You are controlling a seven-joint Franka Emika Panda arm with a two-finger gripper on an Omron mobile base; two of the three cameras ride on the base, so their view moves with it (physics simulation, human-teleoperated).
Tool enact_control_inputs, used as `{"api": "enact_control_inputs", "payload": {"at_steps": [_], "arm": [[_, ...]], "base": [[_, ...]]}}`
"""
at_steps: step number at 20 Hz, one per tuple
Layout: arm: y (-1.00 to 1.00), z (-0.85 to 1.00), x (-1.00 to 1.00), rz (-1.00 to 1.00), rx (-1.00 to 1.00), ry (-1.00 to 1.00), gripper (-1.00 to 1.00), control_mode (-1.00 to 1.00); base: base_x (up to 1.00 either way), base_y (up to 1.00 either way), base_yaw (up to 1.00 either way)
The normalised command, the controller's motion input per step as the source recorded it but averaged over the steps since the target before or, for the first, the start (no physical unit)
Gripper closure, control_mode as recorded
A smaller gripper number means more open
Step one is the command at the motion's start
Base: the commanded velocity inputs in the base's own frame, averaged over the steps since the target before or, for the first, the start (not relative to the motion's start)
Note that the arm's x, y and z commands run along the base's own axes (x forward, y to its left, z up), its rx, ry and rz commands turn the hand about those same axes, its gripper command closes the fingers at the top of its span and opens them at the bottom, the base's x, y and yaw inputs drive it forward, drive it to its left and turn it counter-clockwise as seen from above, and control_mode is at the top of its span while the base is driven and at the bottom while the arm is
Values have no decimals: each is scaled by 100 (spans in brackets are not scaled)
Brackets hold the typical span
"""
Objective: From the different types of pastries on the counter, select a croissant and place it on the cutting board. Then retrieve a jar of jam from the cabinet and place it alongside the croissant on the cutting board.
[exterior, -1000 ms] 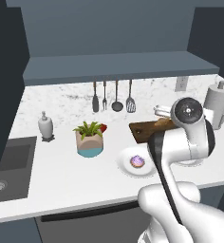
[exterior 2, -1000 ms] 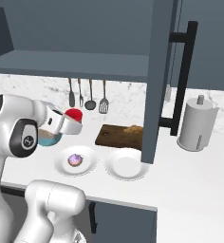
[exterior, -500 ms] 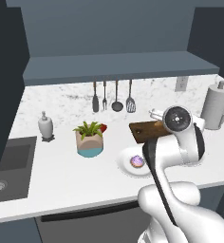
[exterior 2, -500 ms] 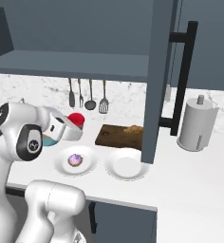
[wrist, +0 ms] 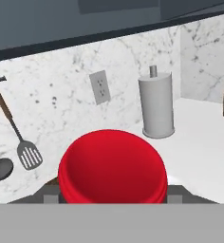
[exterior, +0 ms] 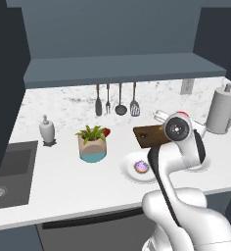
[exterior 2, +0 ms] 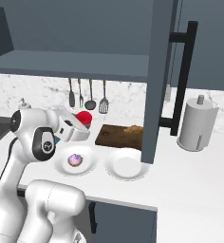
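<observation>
My gripper [exterior 2: 83,124] is shut on the jar of jam [exterior 2: 84,117], whose red lid [wrist: 112,163] bulges between the finger tips in the hand view. It hangs just left of the dark cutting board [exterior 2: 116,135], above the counter [exterior 2: 194,166]. The golden croissant [exterior 2: 133,128] lies on the board's far right part, beside the open cabinet door [exterior 2: 160,71]. In the left base view the arm covers only the right part of the board [exterior: 146,135]. The purple-frosted pastry [exterior 2: 76,160] sits on a white plate [exterior 2: 88,166].
An empty white plate [exterior 2: 127,164] lies in front of the board. A paper towel roll [exterior 2: 197,123] stands at the right. A potted plant [exterior: 92,142], a soap bottle [exterior: 47,130] and the sink [exterior: 10,166] are to the left. Utensils [exterior: 120,100] hang on the wall under the shelf [exterior: 122,68].
The arm has sunk a little and carried the jar slightly toward the cutting board. The grip has stayed the same.
</observation>
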Motion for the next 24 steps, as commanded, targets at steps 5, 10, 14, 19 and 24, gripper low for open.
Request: {"api": "enact_control_inputs", "payload": {"at_steps": [5, 10, 14, 19, 24], "arm": [[-19, -32, 47, -5, 0, -6, 100, -100], [-7, -31, 52, -6, 1, 0, 100, -100], [0, -27, 54, -11, 3, 1, 100, -100], [0, -20, 57, -14, 5, 6, 100, -100], [0, -19, 60, -14, 7, 8, 100, -100]], "base": [[0, 0, 0], [0, 0, 0], [0, 0, 0], [0, 0, 0], [0, 0, 0]]}}
